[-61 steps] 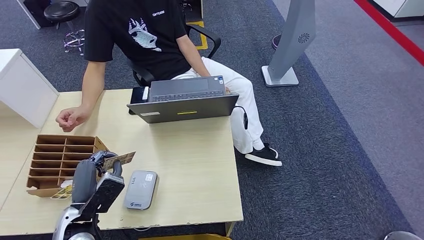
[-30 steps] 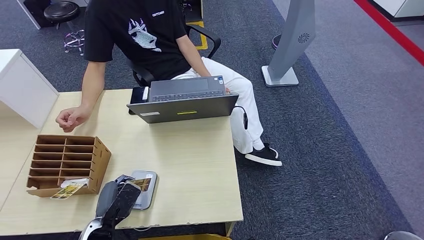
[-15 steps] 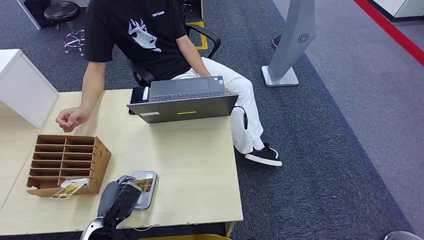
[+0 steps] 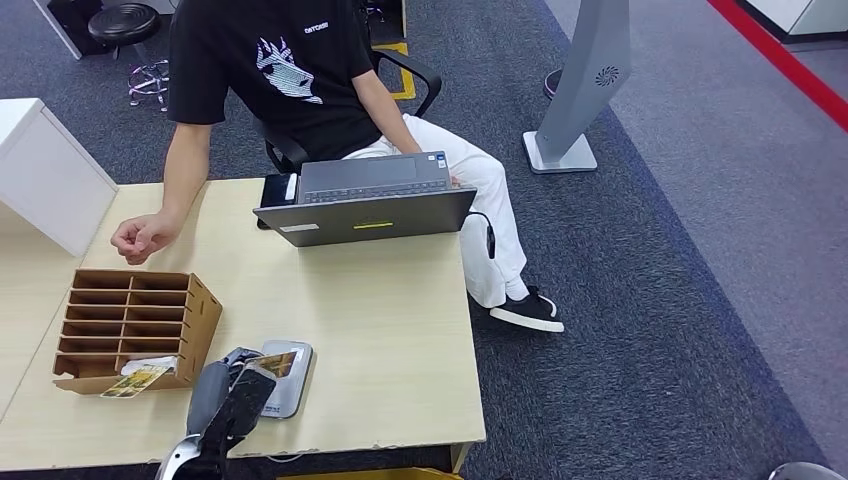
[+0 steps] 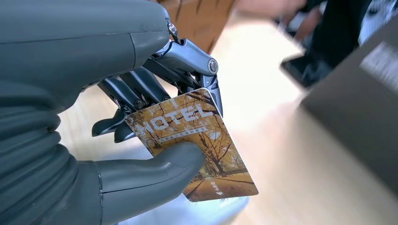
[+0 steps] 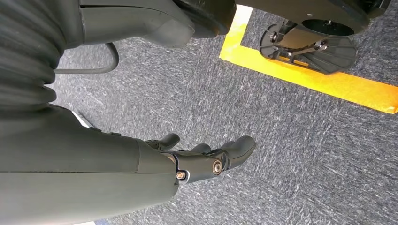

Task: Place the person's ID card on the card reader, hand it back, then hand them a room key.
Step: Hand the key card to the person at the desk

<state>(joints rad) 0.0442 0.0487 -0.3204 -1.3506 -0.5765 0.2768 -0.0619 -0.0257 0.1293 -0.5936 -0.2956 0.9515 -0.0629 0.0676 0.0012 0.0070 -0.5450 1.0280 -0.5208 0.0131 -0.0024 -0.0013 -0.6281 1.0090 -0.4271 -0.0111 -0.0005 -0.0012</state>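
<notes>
The wooden desk (image 4: 380, 330) was viewed from high above, looking forward and down. The left wrist view was taken close behind the left hand (image 5: 117, 122), over that desk (image 5: 281, 154). The right wrist view faced grey carpet (image 6: 281, 154).

One laptop (image 4: 366, 205), one card reader (image 4: 288, 380), one cardboard organizer (image 4: 130, 330), two hotel cards (image 4: 276, 364)

On the worktop (image 4: 380, 330), the laptop (image 4: 368, 205) sits at upper centre of the frame, with the person (image 4: 290, 80) seated behind it. The cardboard organizer (image 4: 130, 328) lies at lower left, a card (image 4: 137, 380) in its nearest slot. The card reader (image 4: 288, 378) lies just right of it, near the worktop's bottom edge. The left hand (image 4: 232, 385) overlaps the reader's left side, holding a hotel card (image 4: 279, 363) above it.
</notes>
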